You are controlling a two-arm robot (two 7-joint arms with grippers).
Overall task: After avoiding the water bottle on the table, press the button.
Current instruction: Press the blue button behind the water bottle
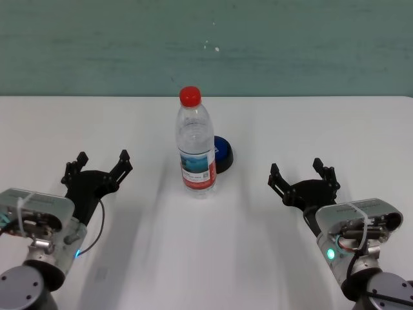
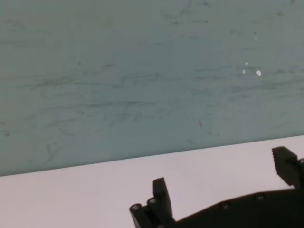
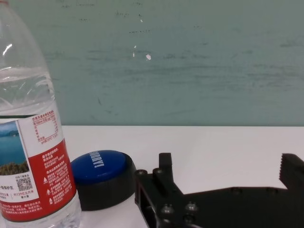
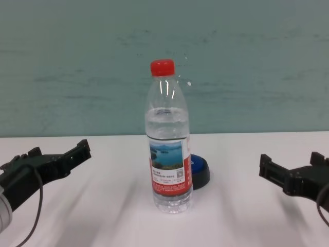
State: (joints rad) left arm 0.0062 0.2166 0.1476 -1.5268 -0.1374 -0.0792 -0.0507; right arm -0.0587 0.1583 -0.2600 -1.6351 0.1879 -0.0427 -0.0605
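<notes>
The water bottle (image 1: pixel 195 145) stands upright mid-table, clear with a red cap and a lake label; it also shows in the chest view (image 4: pixel 168 144) and the right wrist view (image 3: pixel 31 137). Just behind it and slightly to its right sits the blue button (image 1: pixel 222 154) on its black base, partly hidden by the bottle (image 4: pixel 199 170), seen plainly from the right wrist (image 3: pixel 100 175). My left gripper (image 1: pixel 102 163) hovers open at the near left, nothing between its fingers. My right gripper (image 1: pixel 303 175) is open at the near right, well apart from both objects.
The white table (image 1: pixel 322 129) runs back to a teal wall (image 1: pixel 290 45). Bare tabletop lies between each gripper and the bottle, and to the right of the button.
</notes>
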